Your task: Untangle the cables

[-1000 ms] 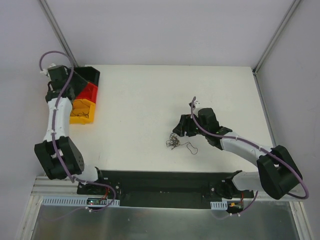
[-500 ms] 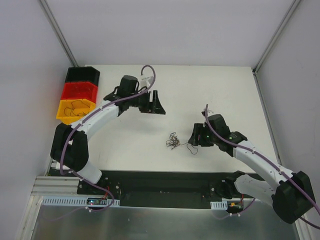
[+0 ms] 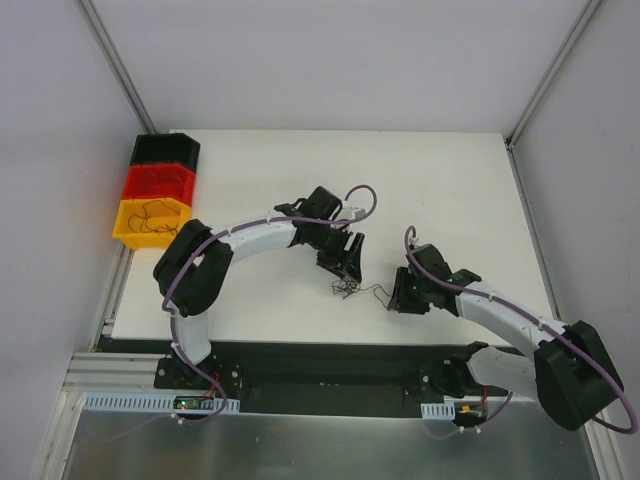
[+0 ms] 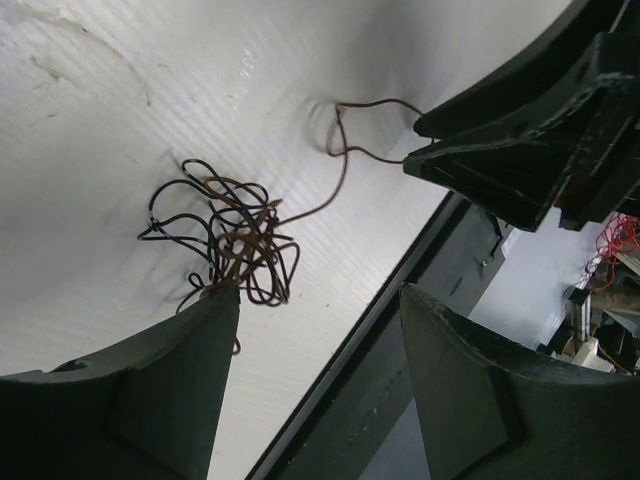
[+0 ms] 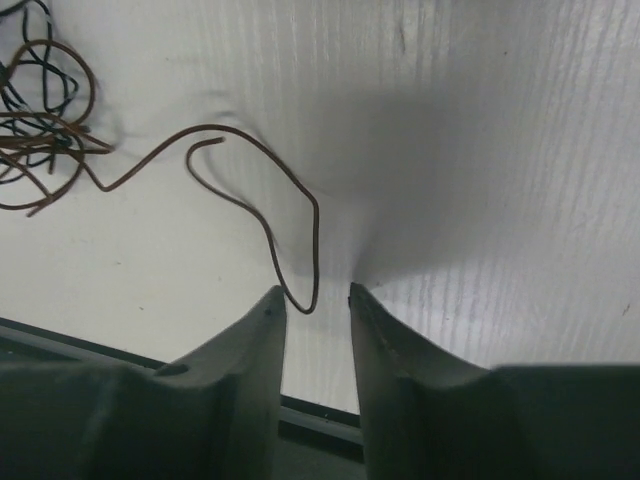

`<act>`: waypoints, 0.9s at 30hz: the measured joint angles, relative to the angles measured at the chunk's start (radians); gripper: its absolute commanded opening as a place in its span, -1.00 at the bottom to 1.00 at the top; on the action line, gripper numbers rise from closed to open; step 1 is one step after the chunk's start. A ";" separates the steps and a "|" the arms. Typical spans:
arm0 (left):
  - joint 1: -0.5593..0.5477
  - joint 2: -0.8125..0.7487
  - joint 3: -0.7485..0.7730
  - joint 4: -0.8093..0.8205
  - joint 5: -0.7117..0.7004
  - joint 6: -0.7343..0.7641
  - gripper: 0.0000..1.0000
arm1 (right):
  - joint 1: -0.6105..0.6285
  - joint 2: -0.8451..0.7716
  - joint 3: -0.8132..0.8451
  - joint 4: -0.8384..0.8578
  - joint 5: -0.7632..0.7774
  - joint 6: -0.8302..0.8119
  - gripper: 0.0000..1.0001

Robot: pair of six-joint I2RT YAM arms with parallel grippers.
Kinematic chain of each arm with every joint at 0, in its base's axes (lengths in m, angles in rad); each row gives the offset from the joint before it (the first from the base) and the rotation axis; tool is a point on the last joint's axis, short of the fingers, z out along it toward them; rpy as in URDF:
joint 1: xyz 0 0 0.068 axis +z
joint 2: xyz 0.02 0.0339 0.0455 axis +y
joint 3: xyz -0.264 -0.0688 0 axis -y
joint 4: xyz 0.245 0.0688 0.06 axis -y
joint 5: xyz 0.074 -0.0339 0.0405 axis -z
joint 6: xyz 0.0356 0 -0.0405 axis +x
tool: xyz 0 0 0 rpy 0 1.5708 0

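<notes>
Right wrist view: the right gripper point(image 5: 316, 292), narrowly parted, straddles a loose brown end of the cables point(image 5: 317, 245), probably to draw it out. The left gripper point(image 4: 318, 305), spread wide, hovers over the tangle on the table point(image 4: 120, 100).

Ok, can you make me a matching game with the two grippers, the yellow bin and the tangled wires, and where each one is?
1. left gripper
2. right gripper
3. yellow bin
4. tangle of cables

A. holds a wire
B. jaws either side of a brown wire loop
C. on the white table between both grippers
D. wide open beside the tangle

Pairs: 1-D, 2-B, 3-A, 4-C.
</notes>
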 measured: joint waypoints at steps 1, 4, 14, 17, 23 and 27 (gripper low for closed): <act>-0.003 0.019 0.008 -0.010 -0.003 0.005 0.21 | 0.000 0.013 -0.004 0.011 0.001 -0.001 -0.55; -0.005 0.066 0.034 -0.032 -0.013 0.014 0.06 | 0.000 0.042 -0.005 0.026 0.003 -0.005 -0.87; -0.001 0.091 0.069 -0.048 -0.037 0.022 0.24 | 0.001 -0.068 -0.043 0.052 0.019 -0.008 -0.99; 0.000 0.090 0.069 -0.051 -0.058 0.028 0.17 | 0.002 -0.142 -0.056 0.050 0.020 -0.009 -0.99; 0.000 0.083 0.069 -0.054 -0.113 0.042 0.24 | 0.003 -0.193 -0.058 0.048 0.019 -0.015 -0.99; 0.008 0.052 0.069 -0.061 -0.145 0.060 0.36 | 0.003 -0.193 -0.058 0.048 0.018 -0.019 -0.99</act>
